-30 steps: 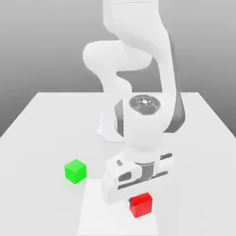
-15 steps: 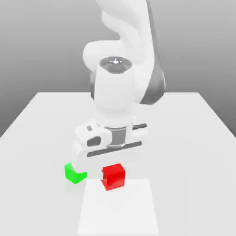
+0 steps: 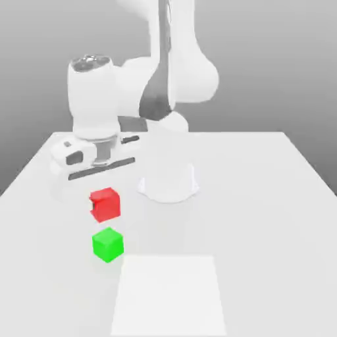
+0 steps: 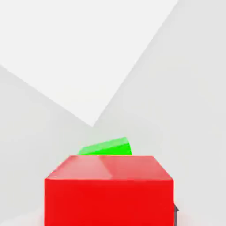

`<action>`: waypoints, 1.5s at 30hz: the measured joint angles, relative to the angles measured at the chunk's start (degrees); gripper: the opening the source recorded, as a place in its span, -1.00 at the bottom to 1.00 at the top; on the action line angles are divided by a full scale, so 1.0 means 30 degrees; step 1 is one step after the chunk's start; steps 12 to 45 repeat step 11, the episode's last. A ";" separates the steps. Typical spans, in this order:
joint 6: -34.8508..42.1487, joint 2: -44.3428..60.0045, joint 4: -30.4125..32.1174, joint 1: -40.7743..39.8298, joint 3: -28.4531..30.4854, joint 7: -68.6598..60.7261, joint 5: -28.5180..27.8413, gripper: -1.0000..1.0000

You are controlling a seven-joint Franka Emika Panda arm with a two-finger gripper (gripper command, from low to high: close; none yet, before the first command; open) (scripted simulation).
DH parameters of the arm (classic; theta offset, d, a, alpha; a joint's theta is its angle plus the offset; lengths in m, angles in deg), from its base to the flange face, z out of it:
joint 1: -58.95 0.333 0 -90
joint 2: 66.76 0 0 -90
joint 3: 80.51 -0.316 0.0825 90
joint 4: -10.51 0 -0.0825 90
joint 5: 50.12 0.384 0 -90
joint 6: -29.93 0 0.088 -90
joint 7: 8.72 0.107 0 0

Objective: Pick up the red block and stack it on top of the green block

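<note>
We see the white arm's gripper (image 3: 104,205) clamped on the red block (image 3: 105,204), held in the air just above the green block (image 3: 108,245)

The green block sits on the table (image 3: 263,217), directly beneath and slightly toward the camera; a second ago the red block was low at the exterior view's right of it

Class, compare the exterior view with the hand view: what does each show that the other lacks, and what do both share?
The exterior view alone shows the white robot arm and the gripper closed on the small matte red cube, lifted clear of the small matte green cube. The hand view alone shows the red cube up close, covering part of the green cube beyond it. Both show the two cubes, the white table and its paler square patch.
</note>
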 joint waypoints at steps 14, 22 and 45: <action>-0.4718 0.4772 -0.0049 0.1923 0.1125 -0.2169 0.3102 1.00; -0.4718 0.4772 -0.0049 0.1923 0.1125 -0.2169 0.3102 1.00; -0.4718 0.4772 -0.0049 0.1923 0.1125 -0.2169 0.3102 1.00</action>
